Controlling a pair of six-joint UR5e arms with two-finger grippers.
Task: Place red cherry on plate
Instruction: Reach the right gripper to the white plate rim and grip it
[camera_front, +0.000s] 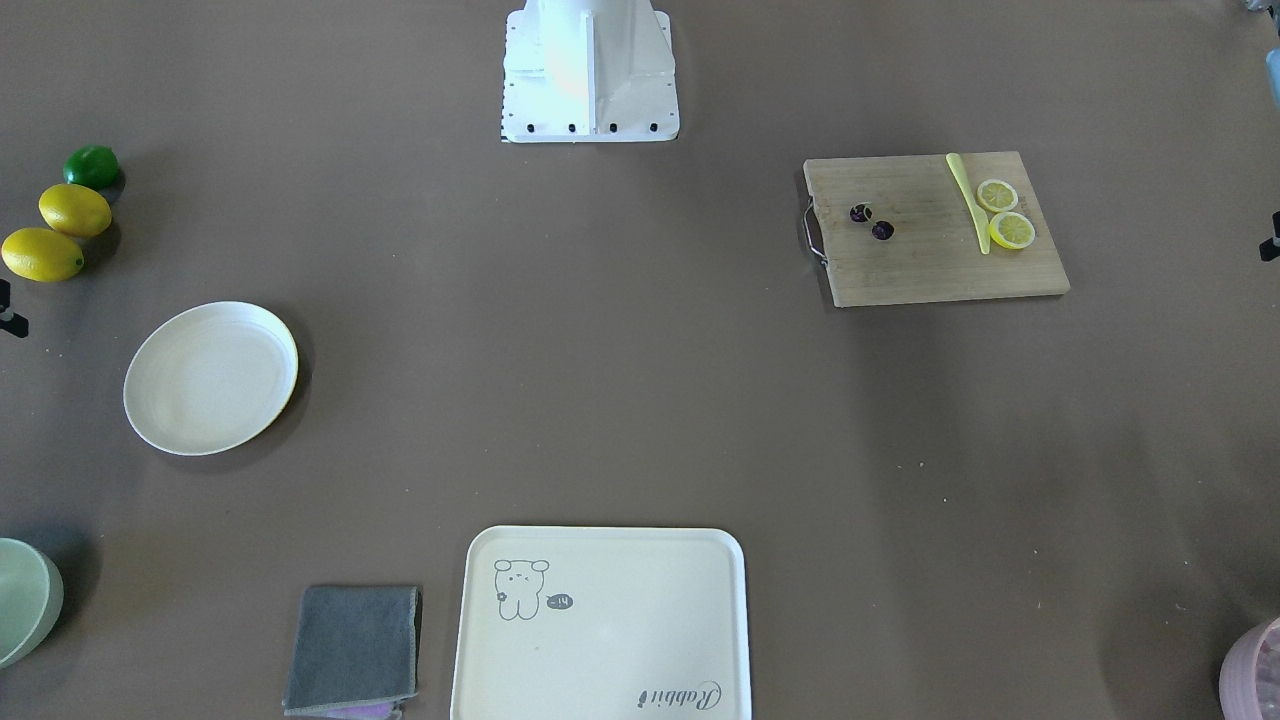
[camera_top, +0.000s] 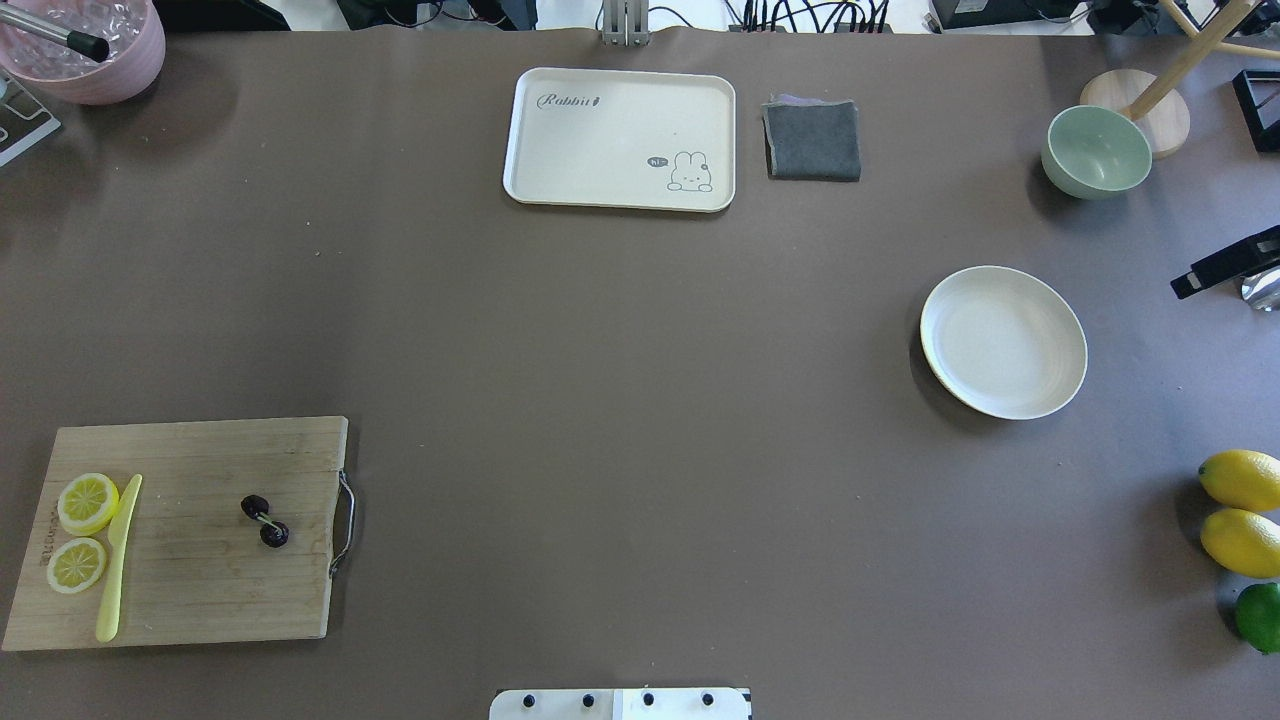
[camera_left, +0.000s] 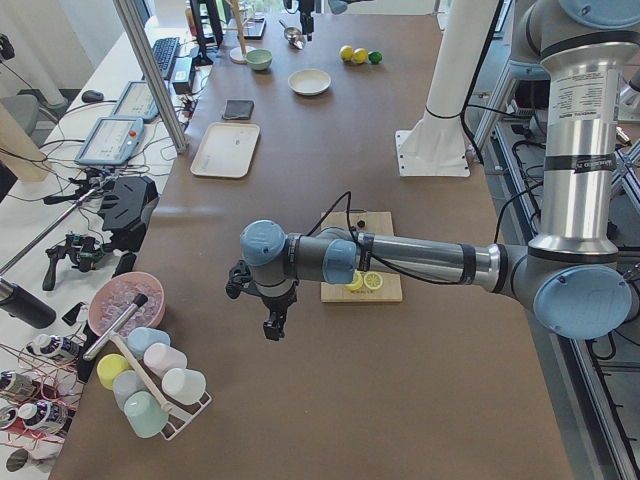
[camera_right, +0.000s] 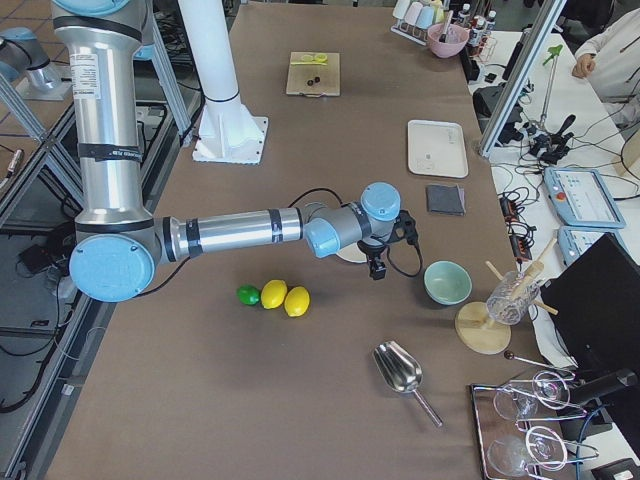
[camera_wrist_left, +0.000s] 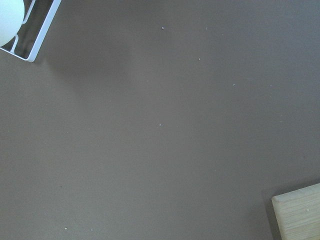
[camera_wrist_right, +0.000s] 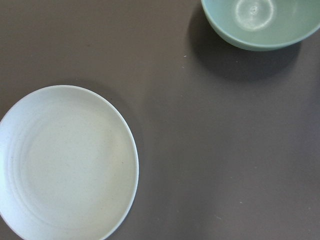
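The red cherry (camera_top: 265, 520), two dark glossy balls on a green stem, lies on a wooden cutting board (camera_top: 200, 590) at the table's near left; it also shows in the front view (camera_front: 871, 221). The round cream plate (camera_top: 1003, 342) sits bare on the right side, and the right wrist view looks down on the plate (camera_wrist_right: 65, 160). My left gripper (camera_left: 272, 325) hangs above the table left of the board, seen only from the side, so I cannot tell its state. My right gripper (camera_right: 377, 268) hovers by the plate and bowl, its state equally unclear.
On the board lie two lemon slices (camera_top: 85, 503) and a yellow-green knife (camera_top: 118, 560). A cream tray (camera_top: 620, 190) and grey cloth (camera_top: 812, 140) sit at the far edge, a green bowl (camera_top: 1096, 150) beyond the plate. Two lemons (camera_top: 1240, 510) and a lime (camera_top: 1260, 615) lie near right.
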